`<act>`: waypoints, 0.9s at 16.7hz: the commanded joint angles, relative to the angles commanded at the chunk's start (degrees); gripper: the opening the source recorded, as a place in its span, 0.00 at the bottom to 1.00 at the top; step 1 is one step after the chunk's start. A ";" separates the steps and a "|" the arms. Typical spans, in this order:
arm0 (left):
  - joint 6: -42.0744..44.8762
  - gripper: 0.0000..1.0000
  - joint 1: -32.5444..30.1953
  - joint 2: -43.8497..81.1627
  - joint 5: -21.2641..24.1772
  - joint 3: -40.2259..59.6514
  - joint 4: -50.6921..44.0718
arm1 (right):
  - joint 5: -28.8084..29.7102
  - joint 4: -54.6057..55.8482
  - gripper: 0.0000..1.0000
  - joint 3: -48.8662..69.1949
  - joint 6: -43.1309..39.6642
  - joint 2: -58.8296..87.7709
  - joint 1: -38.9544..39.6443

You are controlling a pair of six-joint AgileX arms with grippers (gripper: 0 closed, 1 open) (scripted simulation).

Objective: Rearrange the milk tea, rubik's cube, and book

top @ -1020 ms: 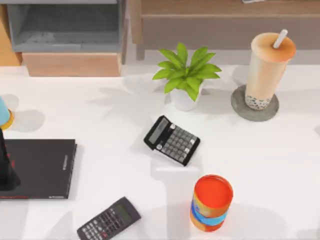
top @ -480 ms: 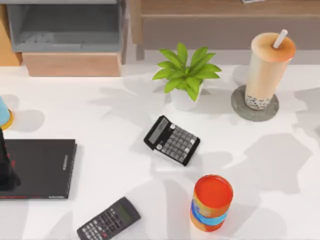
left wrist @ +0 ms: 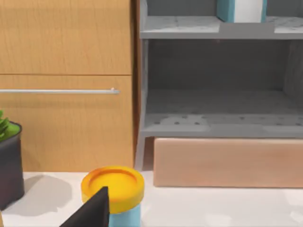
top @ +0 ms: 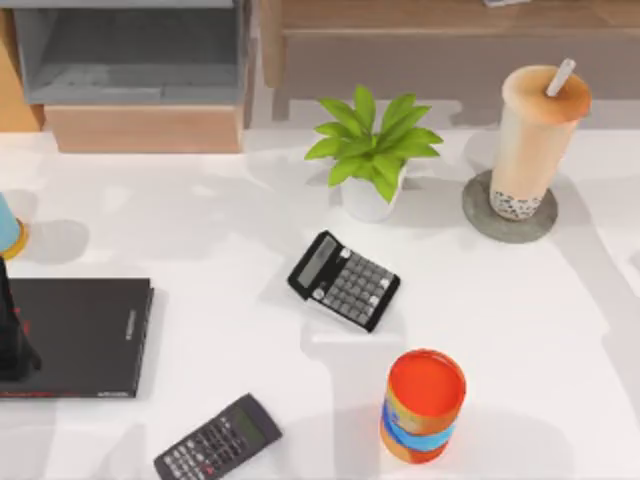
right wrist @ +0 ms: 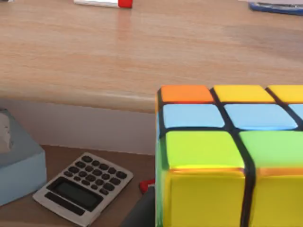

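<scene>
The milk tea (top: 535,140) stands upright on a grey coaster (top: 478,212) at the table's back right, with no gripper near it. The rubik's cube (right wrist: 227,156) sits very close in the right wrist view, with one dark finger (right wrist: 142,213) of my right gripper against its side, holding it in front of a wooden shelf. A light-blue cover with white page edges, apparently the book (left wrist: 239,9), stands on the grey shelf's upper board, cut off by the frame edge. My left arm (top: 12,340) is parked at the table's left edge over a thin black book (top: 85,335).
A potted plant (top: 370,150), two calculators (top: 343,280) (top: 217,440) and an orange-lidded can (top: 424,405) stand on the table. An orange-lidded blue can (left wrist: 112,189) stands by the left gripper. Under the wooden shelf lie a calculator (right wrist: 83,187) and a light-blue box (right wrist: 16,170).
Shadows have shifted across the right side of the table. Nothing on the table has moved and the left arm is still.
</scene>
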 joint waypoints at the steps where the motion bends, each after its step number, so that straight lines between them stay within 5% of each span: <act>1: 0.00 1.00 0.00 0.00 0.00 0.00 0.00 | 1.22 1.97 0.00 1.73 1.02 1.08 1.21; 15: 0.00 1.00 0.00 0.00 0.00 0.00 0.00 | 3.13 6.33 0.00 11.89 3.53 7.11 1.45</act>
